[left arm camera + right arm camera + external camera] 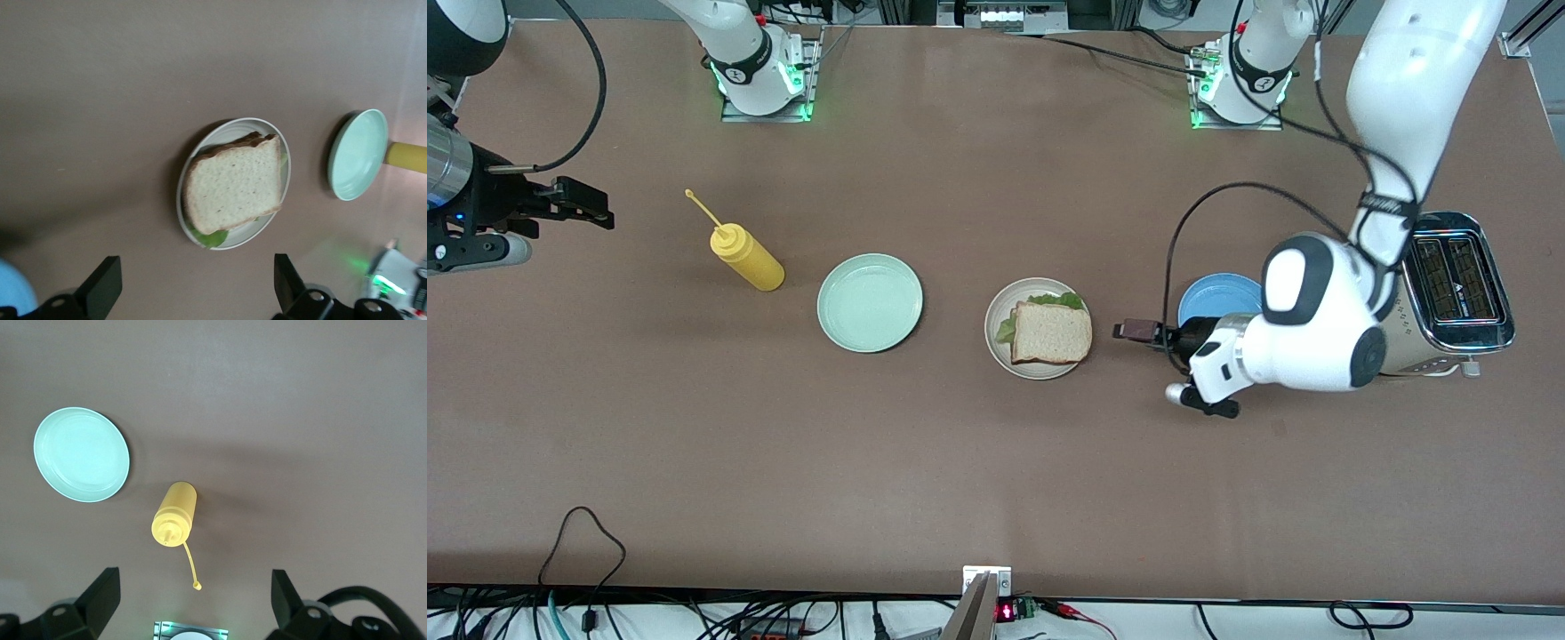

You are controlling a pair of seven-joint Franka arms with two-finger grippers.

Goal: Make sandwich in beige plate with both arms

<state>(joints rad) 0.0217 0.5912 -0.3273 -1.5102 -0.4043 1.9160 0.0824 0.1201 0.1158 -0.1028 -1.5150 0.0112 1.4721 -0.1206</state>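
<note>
A: Hovering just off the beige plate point(996, 348), the left gripper point(1134, 331) sits centre-right in the front view, between that plate and the blue plate point(1218, 298). Fingers point(100, 285) spread wide in the left wrist view, nothing between them.

B: Right gripper point(583, 203)?

A: Parked at the upper left of the front view, over bare table near the right arm's end, waiting. Fingers point(100, 597) apart, empty. Its wrist view looks down on the yellow squeeze bottle point(175, 513) and the mint-green plate point(81, 455).

B: Sandwich point(1051, 332) status?

A: Sitting in the beige plate, middle of the front view. Top slice on, lettuce point(1058, 300) poking out at the edges. Looks assembled to me, task near done or done.

B: If we need to nudge or re-seat it?

A: Light, soft and compressible, I'd judge. Bread crushes easily and the stack is loose, so the top slice could slide off the leaf. Take it by two facing crust edges, low, catching both slices, with a gentle squeeze. Don't pinch a corner; it would likely tear.

B: Plate?

A: Rigid, smooth, probably slides on the table if pushed. Toaster point(1458, 280) at the right edge, partly under the left arm, well clear.
</note>
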